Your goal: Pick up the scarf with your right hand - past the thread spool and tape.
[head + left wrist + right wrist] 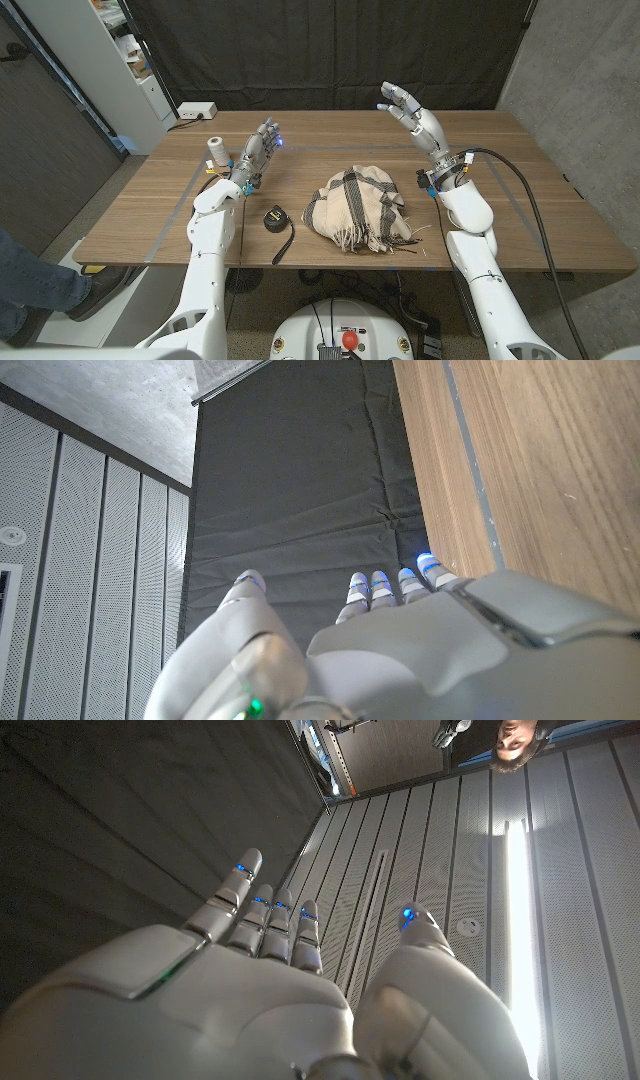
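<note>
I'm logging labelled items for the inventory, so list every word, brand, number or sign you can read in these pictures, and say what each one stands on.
No text can be read in any view.
Tape: no legible marking; too small to tell.
Thread spool: no label visible.
Scarf: striped pattern only, no tag showing.
White box at the table's far edge: no readable print.
Shelf items behind the table: too blurred to read.

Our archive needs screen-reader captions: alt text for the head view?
A crumpled beige scarf with dark stripes lies mid-table between two white robot arms, open right hand raised above it. Open left hand stands near a pale thread spool and black tape measure.
</note>
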